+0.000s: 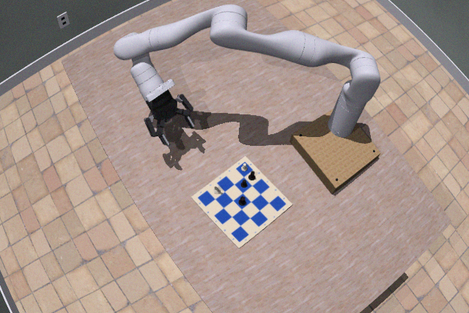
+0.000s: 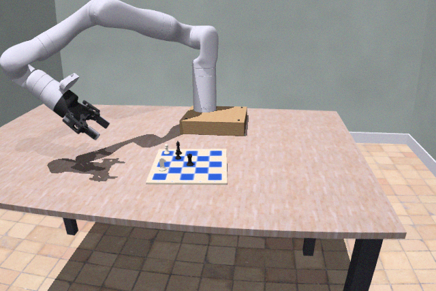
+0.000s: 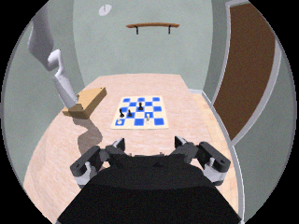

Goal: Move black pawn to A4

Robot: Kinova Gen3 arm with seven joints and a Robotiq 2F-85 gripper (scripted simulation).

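Note:
The small blue-and-cream chessboard [image 1: 196, 196] [image 2: 186, 181] [image 3: 140, 127] lies on the table in front of the arm's base. Three black pieces stand on it: one [image 1: 251, 175] beside the corner white pawn [image 1: 244, 167] [image 2: 166, 148], one [image 1: 244, 183] a square further in, and one [image 1: 242, 200] [image 2: 190, 159] near the middle. They are too small to tell which is the black pawn. A white knight [image 1: 218, 189] [image 2: 161, 164] stands at the board's left edge. My gripper [image 1: 179, 134] [image 2: 100, 129] [image 3: 149, 143] is open and empty. It hangs above the bare table, well left of the board.
The arm stands on a wooden mount [image 1: 337, 157] [image 2: 214, 124] [image 3: 90, 100] behind the board. The arm's shadow falls on the table between the gripper and the mount. The table edge lies beyond the gripper to the left.

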